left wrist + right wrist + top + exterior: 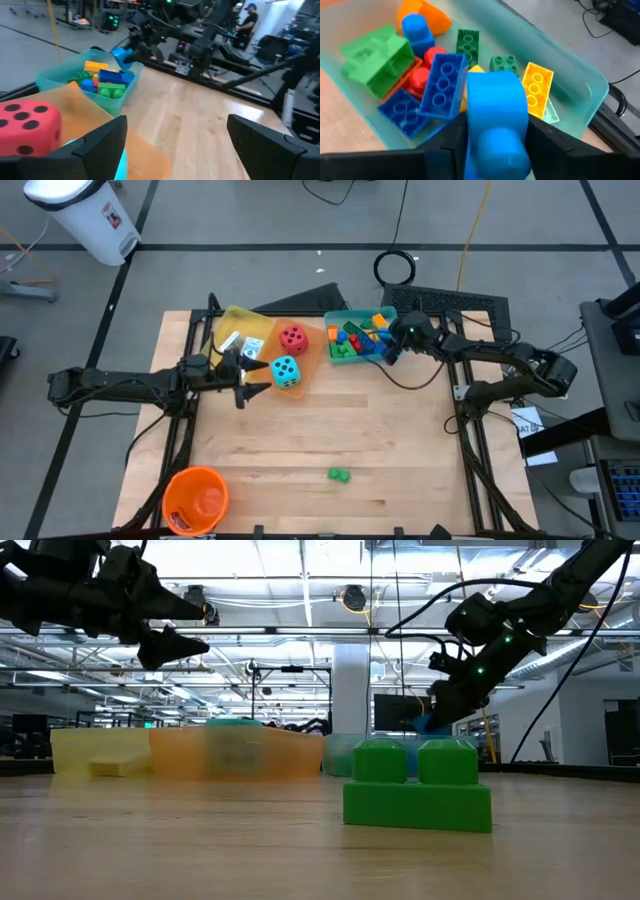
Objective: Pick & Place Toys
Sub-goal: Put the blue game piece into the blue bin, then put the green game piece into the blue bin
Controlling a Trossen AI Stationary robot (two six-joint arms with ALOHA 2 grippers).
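Toys mostly sorted: bricks fill the teal tray (352, 315) at the table's far edge; right gripper (495, 131) is opening, a blue brick (496, 117) between its fingers, above it. Left gripper (252, 376), open, hovers by the cyan die (286, 371). One green brick (339, 474) remains near the front edge.

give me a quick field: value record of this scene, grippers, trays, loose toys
right gripper: opening, a blue brick between its fingers, held over the teal tray
left gripper: open, empty, beside the cyan die
teal tray: holds many bricks, blue, green, yellow, red, orange
orange tray: holds the red die and the cyan die
yellow tray: holds white cards
loose on table: one green brick, near the front edge
orange bucket: front left corner of the table
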